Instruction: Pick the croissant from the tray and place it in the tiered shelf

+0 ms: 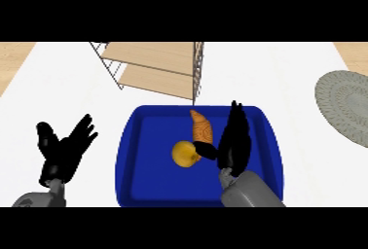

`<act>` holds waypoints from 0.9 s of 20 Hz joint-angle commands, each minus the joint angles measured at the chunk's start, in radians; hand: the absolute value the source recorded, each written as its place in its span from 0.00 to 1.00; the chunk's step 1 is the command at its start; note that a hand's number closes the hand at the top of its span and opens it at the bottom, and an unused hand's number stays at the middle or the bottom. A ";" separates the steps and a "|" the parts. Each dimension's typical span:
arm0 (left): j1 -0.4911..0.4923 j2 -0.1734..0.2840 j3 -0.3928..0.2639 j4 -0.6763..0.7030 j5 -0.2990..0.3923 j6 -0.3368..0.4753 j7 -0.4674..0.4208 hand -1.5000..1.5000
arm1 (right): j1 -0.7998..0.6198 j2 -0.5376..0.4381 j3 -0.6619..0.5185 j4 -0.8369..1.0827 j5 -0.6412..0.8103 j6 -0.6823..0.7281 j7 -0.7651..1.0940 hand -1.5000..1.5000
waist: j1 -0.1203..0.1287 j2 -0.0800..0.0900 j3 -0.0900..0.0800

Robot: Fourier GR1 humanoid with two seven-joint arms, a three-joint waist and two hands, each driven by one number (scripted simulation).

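Note:
A golden-brown croissant lies in the middle of the blue tray, a round yellow fruit nearer me. My right hand is over the tray just right of the croissant, fingers straight and pointing away, thumb reaching toward the pastry's side. It is open and holds nothing. The tiered shelf, wire frame with light wooden boards, stands beyond the tray at the upper left. My left hand rests open at the left of the tray, fingers up.
A grey round woven mat lies at the right edge of the white counter. Wooden strips show at the far corners.

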 commanded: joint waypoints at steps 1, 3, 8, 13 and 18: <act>-0.030 -0.018 0.009 0.026 -0.026 0.012 0.025 0.50 | -0.061 0.007 -0.012 0.084 -0.039 -0.084 0.058 0.00 | 0.000 0.006 -0.001; -0.022 -0.019 0.023 0.069 -0.018 -0.031 -0.033 0.50 | -0.167 0.007 0.039 0.193 -0.093 -0.128 0.086 0.00 | 0.007 0.007 -0.001; -0.010 -0.030 0.011 0.052 -0.024 -0.027 -0.034 0.50 | -0.148 0.006 0.032 0.272 -0.185 0.092 -0.165 1.00 | 0.015 0.011 -0.001; 0.004 0.000 0.043 -0.056 -0.024 -0.027 0.056 0.50 | -0.150 0.006 0.086 0.208 -0.243 -0.037 -0.168 1.00 | 0.005 0.005 -0.001; -0.020 -0.055 0.033 0.044 -0.057 -0.016 -0.004 0.50 | -0.154 0.006 0.178 0.183 -0.160 -0.125 -0.147 1.00 | -0.001 0.004 -0.001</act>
